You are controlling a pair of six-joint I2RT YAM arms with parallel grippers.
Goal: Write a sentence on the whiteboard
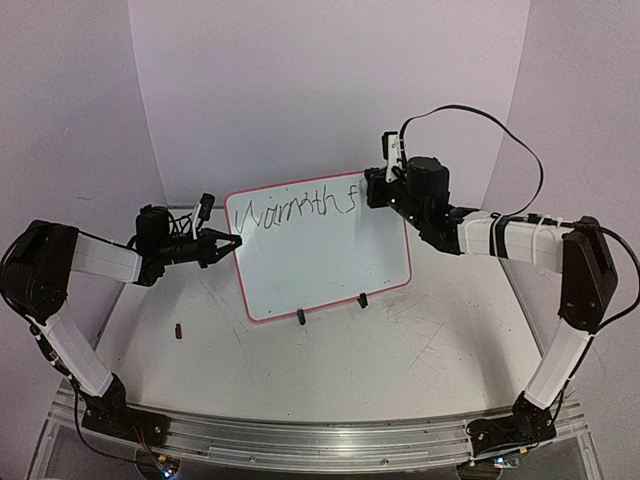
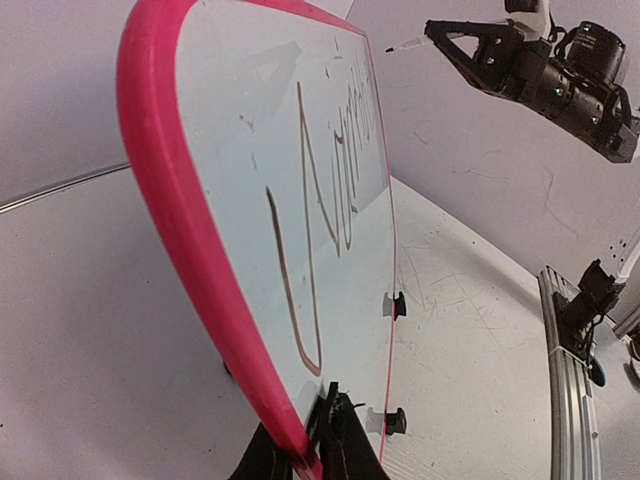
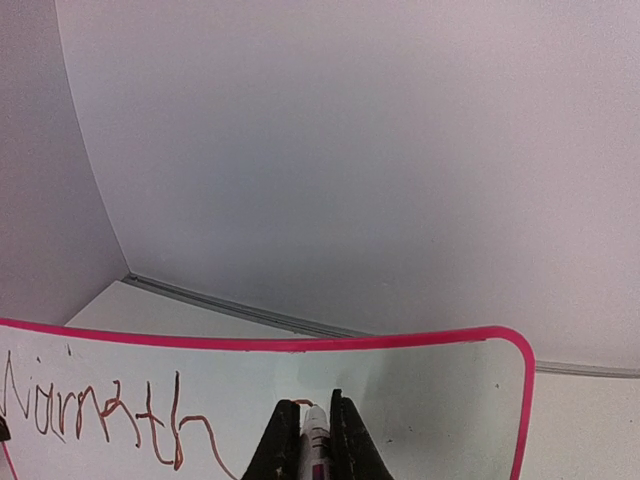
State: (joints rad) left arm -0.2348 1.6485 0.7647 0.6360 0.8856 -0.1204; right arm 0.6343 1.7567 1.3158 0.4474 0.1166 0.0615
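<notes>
We have the whiteboard (image 1: 320,262) upright mid counter (image 1: 420,350). Left end effector (image 2: 310,452) is pinched on its 9 o'clock edge, right end effector (image 3: 308,440) clamped on the marker (image 3: 315,428) near 1 o'clock. The sentence (image 1: 290,212) nears the 3 o'clock edge, so we risk overrun. Hard pressure could also tip the board.

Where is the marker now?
Top view, right side: the marker sits in the right pincer, tip by the whiteboard's upper right corner, past the writing.
</notes>
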